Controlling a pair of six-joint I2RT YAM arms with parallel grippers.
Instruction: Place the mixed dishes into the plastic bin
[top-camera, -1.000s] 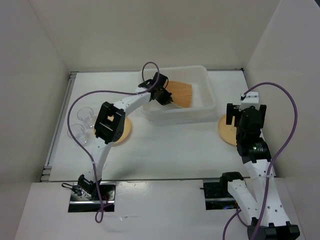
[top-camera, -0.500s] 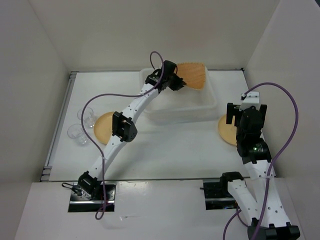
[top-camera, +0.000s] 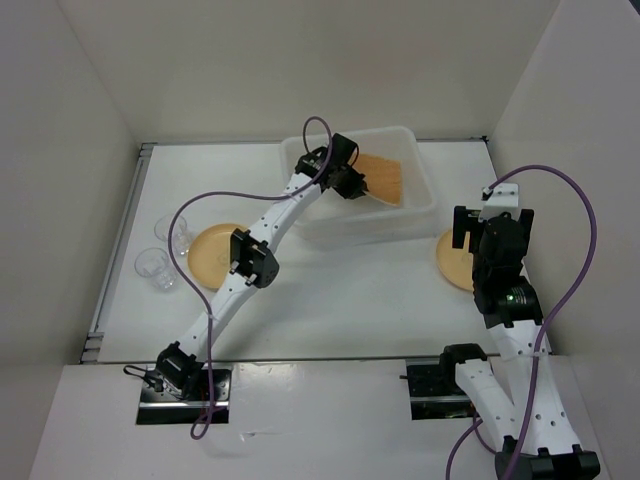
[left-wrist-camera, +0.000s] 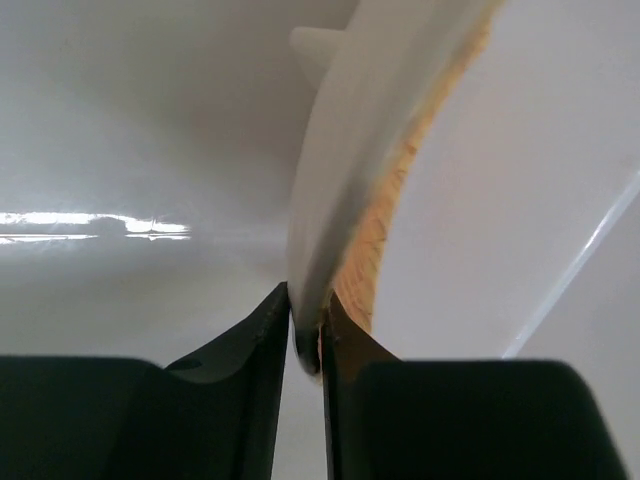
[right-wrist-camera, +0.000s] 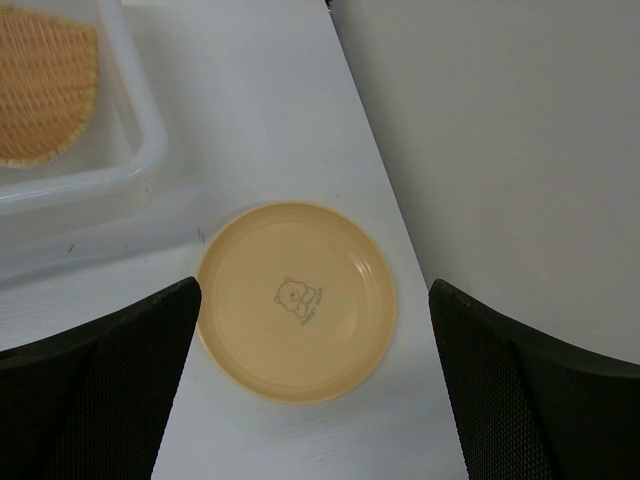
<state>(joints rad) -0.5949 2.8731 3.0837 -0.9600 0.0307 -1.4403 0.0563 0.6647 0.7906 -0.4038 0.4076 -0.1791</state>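
The tan woven plate (top-camera: 383, 178) is tilted inside the white plastic bin (top-camera: 420, 175). My left gripper (top-camera: 354, 184) is starting to open on the plate's rim. In the left wrist view the jaws (left-wrist-camera: 305, 312) are around the plate's edge (left-wrist-camera: 340, 150), white underside to the left. One orange-yellow plate (top-camera: 212, 255) lies at the left, with two clear cups (top-camera: 172, 232) (top-camera: 153, 267) beside it. The other orange-yellow plate (right-wrist-camera: 296, 300), with a bear print, lies right of the bin (right-wrist-camera: 140, 120). My right gripper (right-wrist-camera: 315, 350) hovers open above it, empty. That plate also shows in the top view (top-camera: 450, 262), under the right gripper (top-camera: 482, 255).
White walls enclose the table on the left, back and right. The right wall (right-wrist-camera: 500, 120) stands close beside the right plate. The left arm (top-camera: 255, 250) stretches over the left plate toward the bin.
The left gripper carried the woven plate up over the bin's far rim, then brought it back down inside the bin. The right arm has not moved.
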